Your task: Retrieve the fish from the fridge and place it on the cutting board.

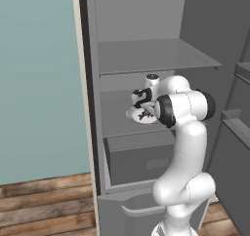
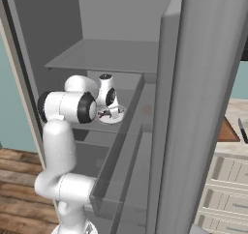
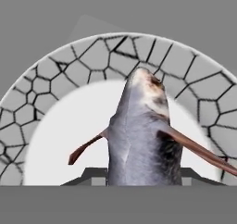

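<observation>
Inside the tall grey fridge, the two-finger gripper is closed on the small grey-brown fish lying on a round white crackle-rimmed plate; lifting and carrying to the brown wooden cutting board remain.

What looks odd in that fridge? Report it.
Nothing looks spilled or damaged. The fish lies on the plate on the fridge shelf, the gripper shut on it.
</observation>
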